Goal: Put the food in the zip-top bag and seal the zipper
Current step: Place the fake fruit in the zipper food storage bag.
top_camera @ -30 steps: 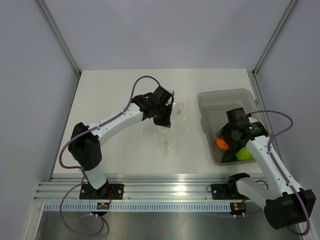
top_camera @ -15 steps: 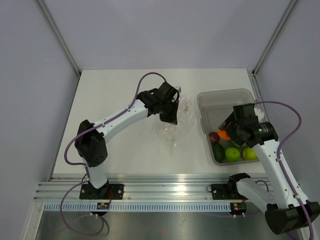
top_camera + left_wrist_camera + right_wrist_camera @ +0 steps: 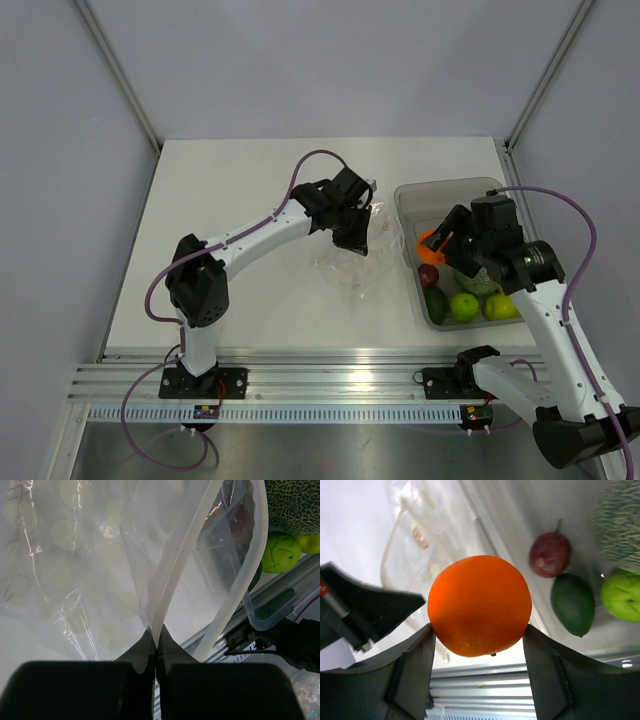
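Observation:
My left gripper [image 3: 356, 236] [image 3: 156, 639] is shut on the zipper [image 3: 175, 565] rim of the zip-top bag [image 3: 352, 268] [image 3: 75, 555]. It holds the dotted clear bag up beside the tub, its mouth gaping. My right gripper [image 3: 432, 243] [image 3: 478, 630] is shut on the orange [image 3: 428, 239] [image 3: 479, 605] and holds it above the tub's left wall, close to the bag [image 3: 420, 535]. More food lies in the tub: a dark red plum [image 3: 428, 275] [image 3: 549, 554], a dark green fruit [image 3: 436, 301] [image 3: 572, 604], green rounds [image 3: 464, 307] [image 3: 622, 595] and a netted melon [image 3: 620, 525] [image 3: 295, 505].
The grey translucent tub [image 3: 445, 188] stands at the table's right side, its left wall just right of the bag. White enclosure walls ring the table, and an aluminium rail [image 3: 320, 385] runs along the near edge.
My right gripper has risen out of the tub with the orange and moved left toward the bag. My left gripper has carried the bag rightward, closer to the tub.

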Action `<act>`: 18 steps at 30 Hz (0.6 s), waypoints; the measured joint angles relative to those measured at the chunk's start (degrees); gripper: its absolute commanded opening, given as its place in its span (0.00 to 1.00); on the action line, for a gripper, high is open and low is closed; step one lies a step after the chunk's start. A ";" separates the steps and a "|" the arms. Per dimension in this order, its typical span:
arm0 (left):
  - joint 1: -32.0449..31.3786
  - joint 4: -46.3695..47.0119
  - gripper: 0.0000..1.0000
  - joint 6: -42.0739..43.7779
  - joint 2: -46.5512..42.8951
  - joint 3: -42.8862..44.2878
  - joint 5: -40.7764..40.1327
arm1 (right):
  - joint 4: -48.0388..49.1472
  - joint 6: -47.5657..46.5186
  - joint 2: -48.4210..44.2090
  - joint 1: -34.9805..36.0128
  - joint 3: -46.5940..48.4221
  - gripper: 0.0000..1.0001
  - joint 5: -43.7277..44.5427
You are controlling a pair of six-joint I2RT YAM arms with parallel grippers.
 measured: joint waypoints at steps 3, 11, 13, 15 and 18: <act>-0.04 -0.02 0.00 -0.02 0.07 0.98 0.20 | 2.01 0.35 1.38 4.57 1.40 0.41 -1.60; -0.02 -0.42 0.00 0.00 0.07 2.38 0.42 | 8.74 2.43 11.41 16.94 4.26 0.46 -1.22; -0.04 -0.87 0.00 0.02 0.02 2.38 0.42 | 9.53 2.71 13.44 17.07 4.26 0.59 -0.94; -0.04 -1.31 0.00 0.02 -0.24 2.36 0.42 | 10.12 2.89 14.67 17.07 4.26 0.90 -0.74; -0.02 -1.42 0.00 0.02 -0.98 2.36 0.57 | 10.64 3.02 15.02 17.07 4.26 0.99 -0.74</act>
